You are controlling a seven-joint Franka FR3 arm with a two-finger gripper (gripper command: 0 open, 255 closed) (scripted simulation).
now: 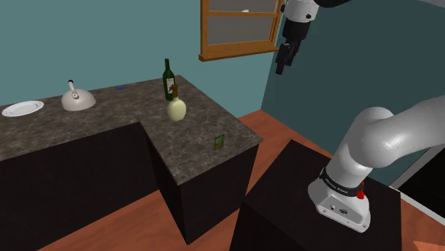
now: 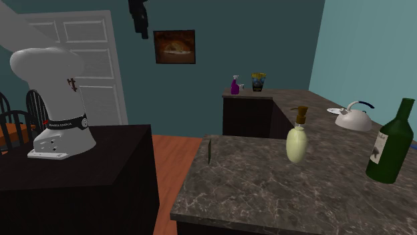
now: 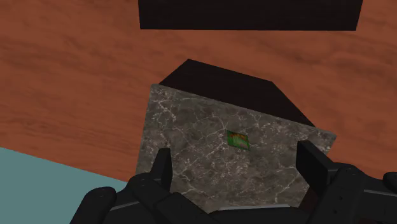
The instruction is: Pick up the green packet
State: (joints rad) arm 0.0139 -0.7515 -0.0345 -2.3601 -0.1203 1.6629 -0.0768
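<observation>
Green and small, the packet point(image 1: 220, 141) stands on edge on the dark marbled surface point(image 1: 200, 128), close to the end nearest the stand point(image 1: 321, 221) and just in from the rim on the shoulder view's right; from the second exterior view the packet point(image 2: 210, 151) is a thin upright sliver, seen edge-on, near the left rim of the surface point(image 2: 267, 193). Nothing touches it. High above, in front of the wooden window frame point(image 1: 239, 28), hangs the black gripper point(image 1: 283, 65), well apart from the packet and pointing downward; the second exterior view catches the gripper point(image 2: 142, 27) up near the top, against the teal wall. Looking along the gripper point(image 3: 236, 156) in the wrist view, its fingers point(image 3: 162, 167) are spread wide with only air between them, and the packet point(image 3: 238, 139) lies far below in line with the gap, on the surface point(image 3: 191, 127), with reddish wood floor point(image 3: 76, 83) around (the packet's face shows green with an orange patch). Further along the surface stand a pale soap dispenser point(image 1: 176, 107) and, just behind it, a dark green bottle point(image 1: 169, 78); well beyond these sit a grey kettle point(image 1: 77, 98) and a white plate point(image 1: 23, 108).
</observation>
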